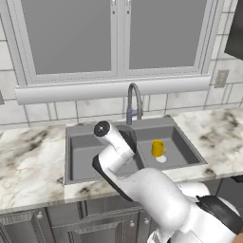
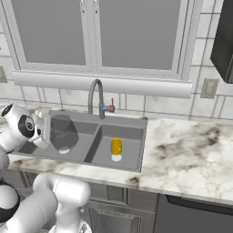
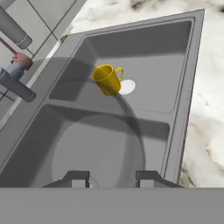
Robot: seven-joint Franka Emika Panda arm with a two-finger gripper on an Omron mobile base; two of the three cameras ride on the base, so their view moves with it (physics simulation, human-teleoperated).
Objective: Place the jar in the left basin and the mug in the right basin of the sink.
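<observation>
Gripper looks down along the translucent grey jar, whose rounded body spreads out from between the two dark fingertips (one tip each side of it, apparently clamped on it). Through and below the jar lies the left basin of the dark grey sink. Past the divider, the yellow mug stands in the right basin, just beside its pale round drain, handle toward the drain. Faucet at the left edge, marble counter on the right.
</observation>
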